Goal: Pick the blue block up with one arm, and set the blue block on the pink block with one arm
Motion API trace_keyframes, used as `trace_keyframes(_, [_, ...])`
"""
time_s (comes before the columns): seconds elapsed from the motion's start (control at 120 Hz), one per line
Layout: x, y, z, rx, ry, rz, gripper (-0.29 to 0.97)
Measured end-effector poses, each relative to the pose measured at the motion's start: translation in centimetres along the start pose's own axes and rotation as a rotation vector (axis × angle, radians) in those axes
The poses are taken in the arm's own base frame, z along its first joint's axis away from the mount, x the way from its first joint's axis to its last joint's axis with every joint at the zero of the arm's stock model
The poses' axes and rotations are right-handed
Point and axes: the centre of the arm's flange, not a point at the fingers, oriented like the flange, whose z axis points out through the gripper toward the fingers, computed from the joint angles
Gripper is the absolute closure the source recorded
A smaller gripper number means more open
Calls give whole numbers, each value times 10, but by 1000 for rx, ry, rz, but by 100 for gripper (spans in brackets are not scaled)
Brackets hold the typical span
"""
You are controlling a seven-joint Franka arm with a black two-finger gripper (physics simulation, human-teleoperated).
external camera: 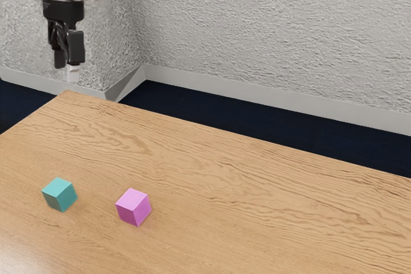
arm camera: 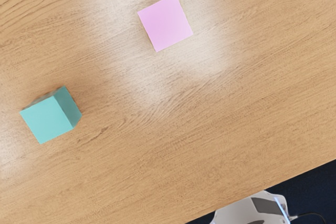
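Gripper [external camera: 67,68] hung high over the table's [external camera: 270,203] far corner at the exterior view's left, holding nothing; whether it was spread or pressed together could not be told from this angle. Blue block [external camera: 60,194] [arm camera: 51,115], teal in shade, sat flat on the table. Pink block [external camera: 133,206] [arm camera: 165,22] sat near it toward the exterior view's right, the two apart.

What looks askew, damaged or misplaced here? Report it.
Nothing stands out. The teal block and pink block sit flat on the wooden table, apart and intact; the gripper hangs high, clear of both.
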Motion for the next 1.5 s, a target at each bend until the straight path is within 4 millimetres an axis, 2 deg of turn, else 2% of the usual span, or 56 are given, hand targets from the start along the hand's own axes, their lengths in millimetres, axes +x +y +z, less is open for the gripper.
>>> trace_keyframes(0.142, [9,4,-8,33,75,108,0])
trace_keyframes(0.233, [-11,2,7,10,81,140,0])
trace_keyframes(0.283, [-25,-11,28,-10,58,129,0])
trace_keyframes(0.35, [-39,-19,77,-11,13,159,0])
trace_keyframes(0.4, [-46,-33,114,-5,6,190,0])
trace_keyframes(0.442, [-48,-45,138,11,21,235,0])
trace_keyframes(0.542, [-39,-70,161,64,60,364,0])
trace_keyframes(0.617, [-41,-91,171,93,81,441,0])
trace_keyframes(0.783, [-56,-131,244,132,139,603,0])
trace_keyframes(0.842, [-51,-144,260,155,156,660,0])
trace_keyframes(0.925, [-42,-155,272,193,167,746,0])
trace_keyframes(1.0, [-37,-159,281,220,172,818,0])
trace_keyframes(1.1, [-41,-162,296,232,179,882,0])
trace_keyframes(1.417, [-48,-143,345,230,243,1014,0])
trace_keyframes(1.5, [-51,-144,358,221,253,1025,0])
